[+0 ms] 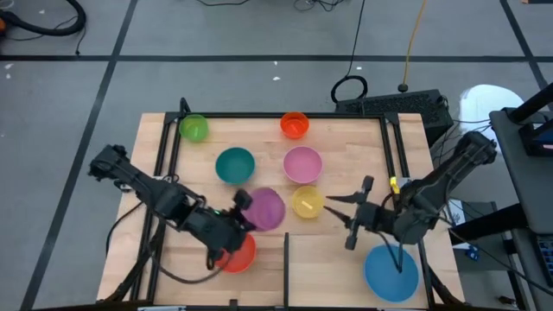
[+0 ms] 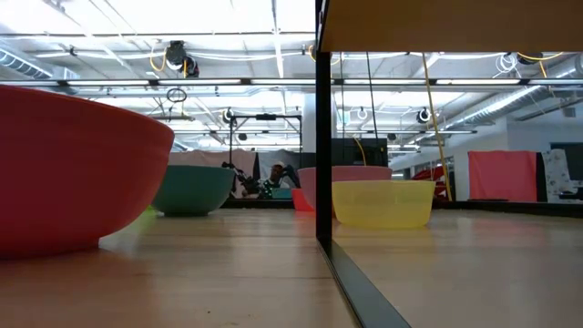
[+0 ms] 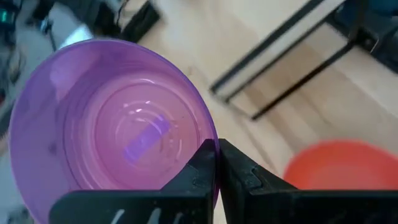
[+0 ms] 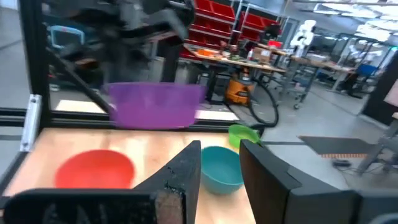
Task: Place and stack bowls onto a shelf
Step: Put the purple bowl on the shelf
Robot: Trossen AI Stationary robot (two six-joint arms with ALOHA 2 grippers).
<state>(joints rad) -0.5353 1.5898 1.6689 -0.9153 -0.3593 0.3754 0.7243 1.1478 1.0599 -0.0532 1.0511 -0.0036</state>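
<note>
1. Red bowl (image 2: 77, 169) fills the low camera's near left, sitting flat on the pale wood table top, with the thin dark divider (image 2: 322, 137) rising just beside it.
2. Over that red bowl, seen from above, the left gripper (image 1: 243, 207) is clamped tight on the rim of the purple bowl (image 1: 264, 209). Its wrist camera shows both dark fingers (image 3: 199, 171) pinched together on the purple wall, and the right wrist camera shows the bowl hanging clear above the boards, not resting on them.
3. Blue bowl (image 1: 390, 272) sits at the front right of the table, under the right arm.
4. Right gripper (image 1: 346, 219) hovers between the blue bowl and the yellow one, fingers parted and holding nothing.
5. Yellow bowl (image 1: 308, 201) stands mid-table, just right of the purple one, and the pink bowl (image 1: 302, 164) is just behind it.
6. Teal bowl (image 1: 235, 165) stands left of the pink, a little apart.
7. Far edge now: green bowl (image 1: 193, 128) at the back left corner, orange bowl (image 1: 295, 124) further right along the same edge.
</note>
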